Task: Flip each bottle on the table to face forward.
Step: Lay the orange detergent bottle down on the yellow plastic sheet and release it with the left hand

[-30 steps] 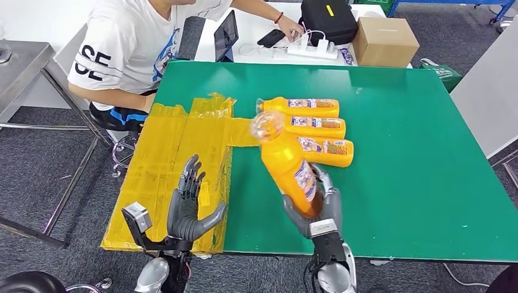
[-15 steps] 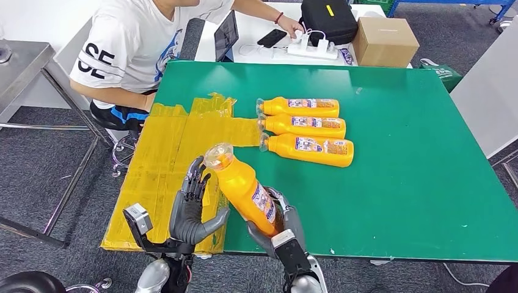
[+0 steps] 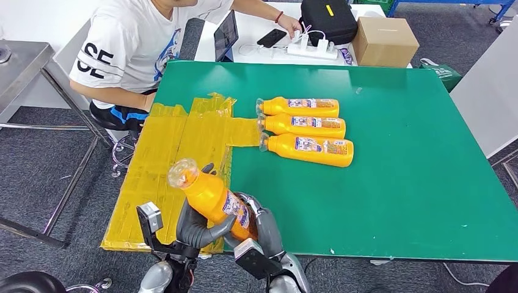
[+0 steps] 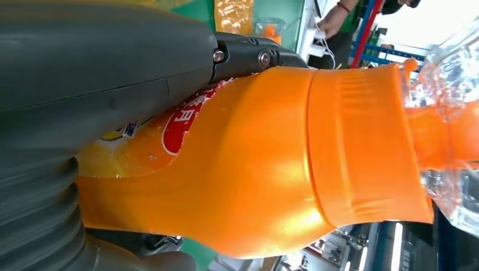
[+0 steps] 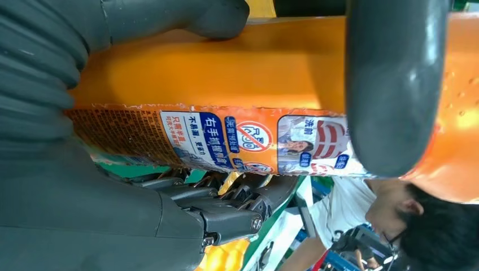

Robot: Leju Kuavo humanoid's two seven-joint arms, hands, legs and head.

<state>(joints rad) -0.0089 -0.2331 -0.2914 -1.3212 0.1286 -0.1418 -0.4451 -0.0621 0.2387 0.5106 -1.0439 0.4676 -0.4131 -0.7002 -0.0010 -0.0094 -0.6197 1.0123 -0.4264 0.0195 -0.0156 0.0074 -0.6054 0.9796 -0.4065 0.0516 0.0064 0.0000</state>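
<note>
While three orange bottles (image 3: pixel 302 107) (image 3: pixel 305 126) (image 3: pixel 310 149) lie side by side on the green table (image 3: pixel 415 159), caps toward the yellow sheeting (image 3: pixel 177 146) and printed labels uppermost, a fourth orange bottle (image 3: pixel 214 198) is off the table, held tilted over the near edge with its clear cap (image 3: pixel 182 173) up and to the left. Right hand (image 3: pixel 264 221): wrapped round the lower body of the held bottle, label partly showing between its fingers. Left hand (image 3: pixel 198 226): closed against the same bottle from the other side, thumb across its shoulder in the left wrist view, so both hands grip it together. Progress, as a judgement: the three lying bottles look finished, labels up; the held one appears to be mid-transfer between hands for turning, and remains to be rotated and laid down beside the row. Also present: a seated person (image 3: pixel 140 43) at the far left corner, a cardboard box (image 3: pixel 385 39), a black case (image 3: pixel 327 18) on the white desk beyond.
</note>
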